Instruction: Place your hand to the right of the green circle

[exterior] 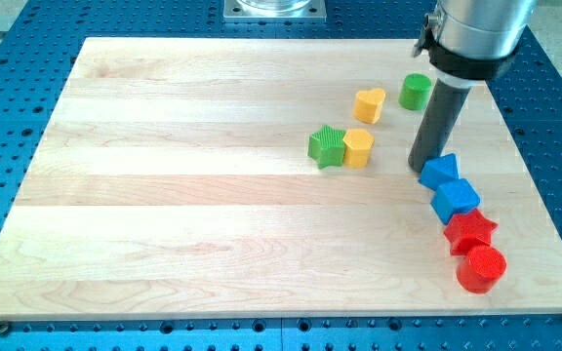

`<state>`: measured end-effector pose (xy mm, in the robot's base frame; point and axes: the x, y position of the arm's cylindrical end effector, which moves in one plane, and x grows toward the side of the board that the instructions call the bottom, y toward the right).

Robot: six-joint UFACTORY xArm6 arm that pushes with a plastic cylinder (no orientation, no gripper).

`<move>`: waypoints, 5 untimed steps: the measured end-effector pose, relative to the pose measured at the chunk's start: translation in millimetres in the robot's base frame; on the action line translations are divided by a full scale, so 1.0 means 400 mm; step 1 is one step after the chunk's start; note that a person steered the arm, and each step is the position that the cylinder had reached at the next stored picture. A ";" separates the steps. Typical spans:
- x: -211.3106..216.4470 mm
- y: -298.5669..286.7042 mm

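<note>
With the green circle (416, 91) near the bench (164, 195) top-right corner and my tip (422, 168), a bare rod tool holding nothing, below it just beside the blue blocks (439, 172), I'd slide up-right, clear of it.

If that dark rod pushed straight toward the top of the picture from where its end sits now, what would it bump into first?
Probably the green circle. My tip rests just left of the upper blue block, and the circle lies almost directly above it in the view, nothing between. Depth is hard to judge, so it might clip only its right edge.
</note>
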<state>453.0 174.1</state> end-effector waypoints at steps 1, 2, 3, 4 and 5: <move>-0.015 0.066; -0.036 0.079; -0.090 0.068; -0.133 0.034; -0.243 0.192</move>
